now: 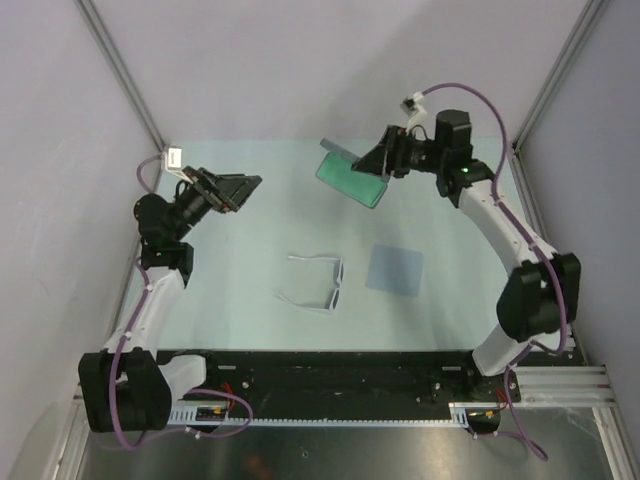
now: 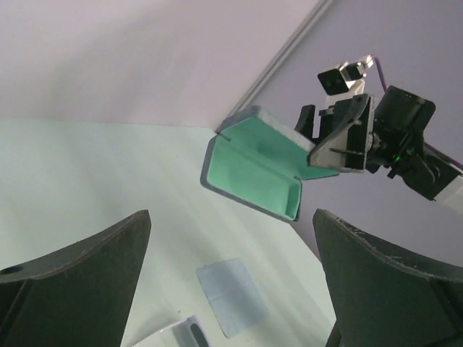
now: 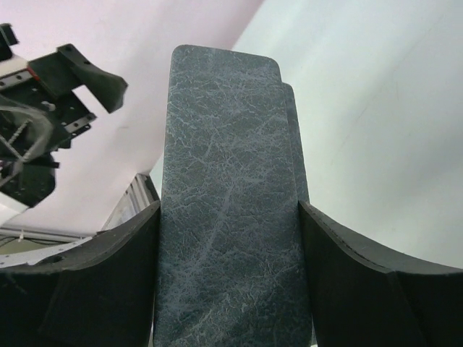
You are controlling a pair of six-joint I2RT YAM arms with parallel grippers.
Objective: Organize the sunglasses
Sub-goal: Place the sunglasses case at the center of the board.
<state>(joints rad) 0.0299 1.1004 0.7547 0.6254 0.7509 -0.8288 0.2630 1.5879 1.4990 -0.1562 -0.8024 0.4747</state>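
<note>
The sunglasses (image 1: 318,283), with a white frame and arms unfolded, lie on the table near its middle; one white corner of the sunglasses (image 2: 179,337) shows at the bottom of the left wrist view. The grey textured case (image 3: 228,195) hangs in the air at the back, lid open, showing its green lining (image 1: 352,180) (image 2: 253,170). My right gripper (image 1: 374,160) (image 3: 229,210) is shut on the case from the right. My left gripper (image 1: 246,187) (image 2: 231,220) hovers at the back left, open, nothing between its fingers, facing the case.
A flat grey-blue cloth (image 1: 394,268) (image 2: 231,293) lies right of the sunglasses. Pale walls with metal posts (image 1: 120,70) close in the table (image 1: 250,240) on three sides. The arm bases stand on a black rail (image 1: 330,375) at the near edge.
</note>
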